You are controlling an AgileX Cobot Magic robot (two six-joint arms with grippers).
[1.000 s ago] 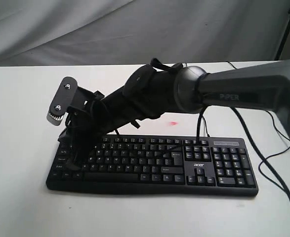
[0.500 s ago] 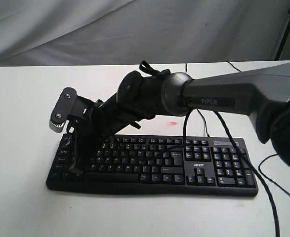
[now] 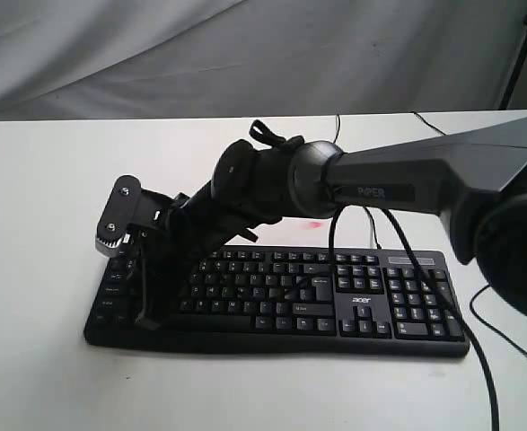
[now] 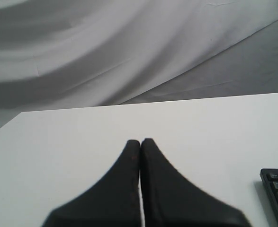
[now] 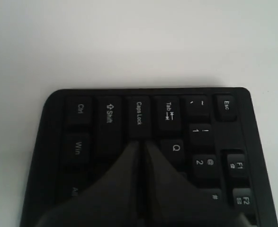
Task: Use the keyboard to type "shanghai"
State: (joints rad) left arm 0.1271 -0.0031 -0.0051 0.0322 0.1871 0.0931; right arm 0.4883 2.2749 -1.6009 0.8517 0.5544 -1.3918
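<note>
The black keyboard [image 3: 281, 296] lies on the white table [image 3: 39, 180], its "acer" logo by the number pad. My right arm reaches across it to its left end. The right gripper [image 3: 146, 320] is shut and empty, pointing down onto the keys there. In the right wrist view its tips [image 5: 141, 142] lie just inside Caps Lock and beside Q, on the keyboard [image 5: 105, 113]; the key under them is hidden. My left gripper [image 4: 140, 140] is shut over bare table, with a corner of the keyboard [image 4: 277, 189] off to one side. It does not show in the exterior view.
Thin black cables [image 3: 483, 359] trail over the table to the right of the keyboard. A grey cloth [image 3: 155, 54] hangs behind the table, and a dark stand leg [image 3: 519, 54] rises at the far right. A small pink spot [image 3: 314, 224] marks the table behind the keyboard.
My right gripper has dropped lower and shifted slightly right and toward the keyboard's front edge at its left end. The keyboard has not moved.
</note>
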